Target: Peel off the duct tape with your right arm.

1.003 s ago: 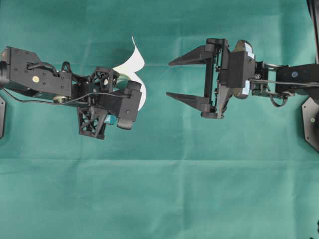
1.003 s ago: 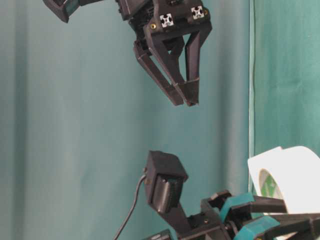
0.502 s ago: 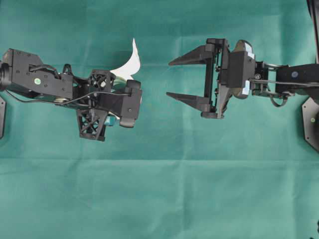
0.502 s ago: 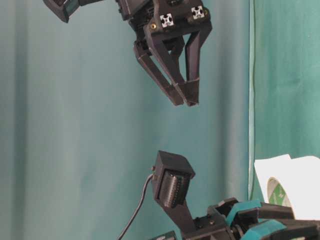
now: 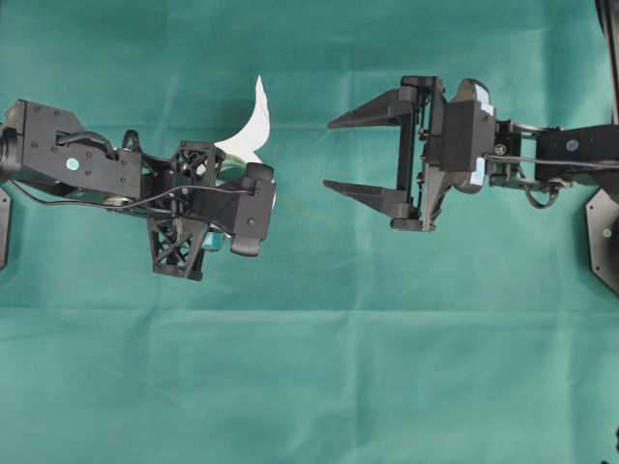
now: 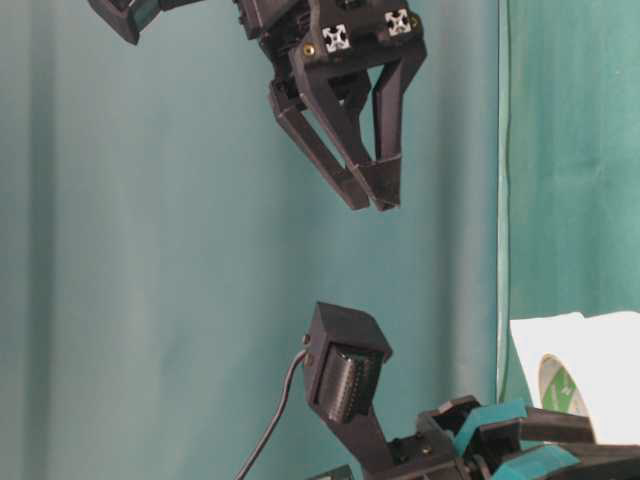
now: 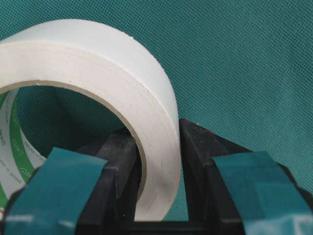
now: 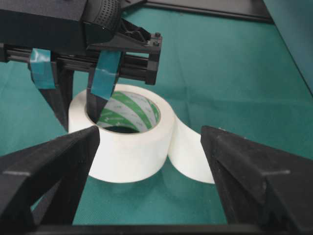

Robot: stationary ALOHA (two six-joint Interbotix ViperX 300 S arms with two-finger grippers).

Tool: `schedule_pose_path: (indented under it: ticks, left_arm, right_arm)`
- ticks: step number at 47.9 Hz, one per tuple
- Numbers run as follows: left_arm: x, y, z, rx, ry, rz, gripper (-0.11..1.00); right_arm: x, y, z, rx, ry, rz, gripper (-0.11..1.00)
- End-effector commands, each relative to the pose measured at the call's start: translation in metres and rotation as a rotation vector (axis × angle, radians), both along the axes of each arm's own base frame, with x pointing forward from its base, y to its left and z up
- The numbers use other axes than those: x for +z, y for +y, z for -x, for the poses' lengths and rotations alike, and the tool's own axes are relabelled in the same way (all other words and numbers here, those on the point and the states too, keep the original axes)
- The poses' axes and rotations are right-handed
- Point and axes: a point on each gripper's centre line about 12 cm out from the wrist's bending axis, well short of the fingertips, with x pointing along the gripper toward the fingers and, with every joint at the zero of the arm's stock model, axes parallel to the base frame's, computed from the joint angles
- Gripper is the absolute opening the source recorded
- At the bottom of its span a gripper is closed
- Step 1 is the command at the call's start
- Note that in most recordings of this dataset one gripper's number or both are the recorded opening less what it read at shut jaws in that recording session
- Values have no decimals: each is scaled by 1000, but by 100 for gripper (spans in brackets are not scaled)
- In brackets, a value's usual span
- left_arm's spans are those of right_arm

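duct tape (image 8: 128, 142) green core, hidden overhead

Bare green cloth (image 5: 309, 387) lies open between the right gripper (image 5: 334, 153) and the duct tape (image 8: 124, 142); nothing stands in that gap. The left gripper (image 7: 159, 161) blocks the roll's far side, one finger inside the core, one outside the wall. The loose strip (image 8: 188, 156) on the roll's side nearest the right gripper is unobstructed. The right gripper's jaws stand wide apart.
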Motion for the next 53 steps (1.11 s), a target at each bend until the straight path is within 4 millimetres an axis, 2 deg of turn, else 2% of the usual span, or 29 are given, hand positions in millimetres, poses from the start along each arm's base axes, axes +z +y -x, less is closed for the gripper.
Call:
schedule_pose_path:
  ticks: [1, 7, 13, 25, 30, 53]
  left_arm:
    - [14, 0, -5, 1, -46, 0, 27]
    - [14, -1, -4, -1, -48, 0, 26]
    - [15, -1, -4, -1, -51, 0, 33]
    - [24, -1, -3, -1, -72, -1, 58]
    - [30, -1, -2, -1, -89, -1, 58]
    - [81, -2, 15, -2, -239, -7, 58]
  right_arm:
    - [12, 2, 0, 3, -40, 3, 63]
    - [11, 2, 0, 3, -38, 3, 63]
    - [11, 2, 1, 5, -37, 2, 63]
    - [11, 2, 1, 5, -37, 2, 63]
    - [11, 3, 0, 7, -37, 2, 63]
    - [14, 2, -1, 5, -47, 4, 63]
